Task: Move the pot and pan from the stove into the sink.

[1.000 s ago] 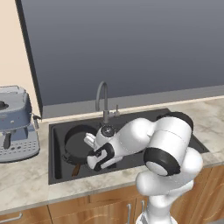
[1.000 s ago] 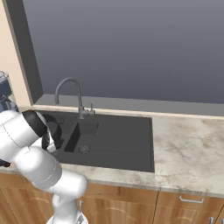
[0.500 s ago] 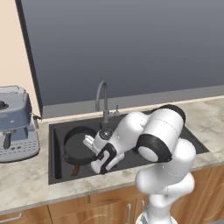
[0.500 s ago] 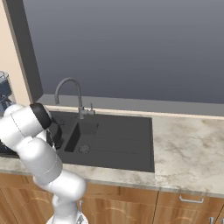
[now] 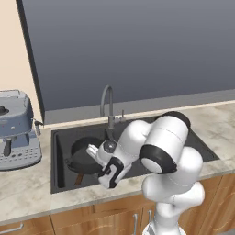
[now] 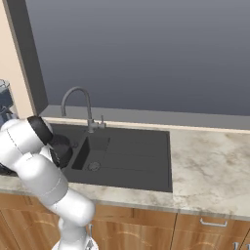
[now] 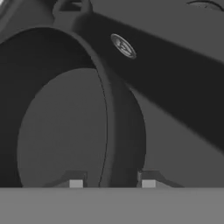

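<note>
Claw (image 7: 112, 183): tips straddle the pot's rim, jaws slightly apart; gripping or letting go, can't tell.
Bench (image 5: 27, 193): marble, coffee machine (image 5: 16, 128) at left.
Sink (image 5: 62, 181): dark basin under faucet (image 5: 107, 103).
Pot (image 5: 85, 153): down in the sink's left end.
Pan: brown stub by the pot is probably its handle (image 5: 79, 177).
Progress: pot delivered; pan likely too.

Base views flanking sink (image 5: 59, 137); hand close-up.
</note>
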